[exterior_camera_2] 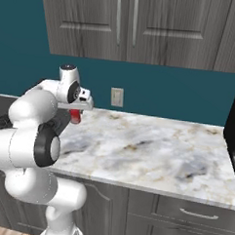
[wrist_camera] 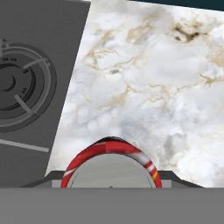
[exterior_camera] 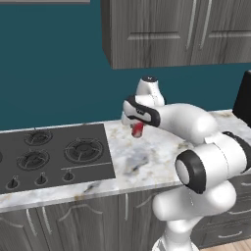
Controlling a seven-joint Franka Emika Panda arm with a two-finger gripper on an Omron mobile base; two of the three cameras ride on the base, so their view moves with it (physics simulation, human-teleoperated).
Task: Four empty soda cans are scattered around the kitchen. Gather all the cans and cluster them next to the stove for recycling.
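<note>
One red soda can (exterior_camera: pixel 138 129) with a silver top hangs just under my hand, a little above the marble counter (exterior_camera: pixel 152 162), right of the stove (exterior_camera: pixel 54 152). My gripper (exterior_camera: pixel 138 126) is shut on it from above. In the right base view the soda can (exterior_camera_2: pixel 76 116) shows below the gripper (exterior_camera_2: pixel 76 112), near the back of the counter. The hand view looks straight down on the can's red rim (wrist_camera: pixel 111 151), with the gripper (wrist_camera: pixel 112 177) on either side of it and the stove (wrist_camera: pixel 30 83) to the left.
A dark appliance (exterior_camera: pixel 243 98) stands at the counter's right end (exterior_camera_2: pixel 234 130). Grey wall cabinets (exterior_camera: pixel 171 29) hang above. A wall outlet (exterior_camera_2: pixel 116 96) sits on the teal backsplash. Marble counter (exterior_camera_2: pixel 147 145) stretches right of the can.
</note>
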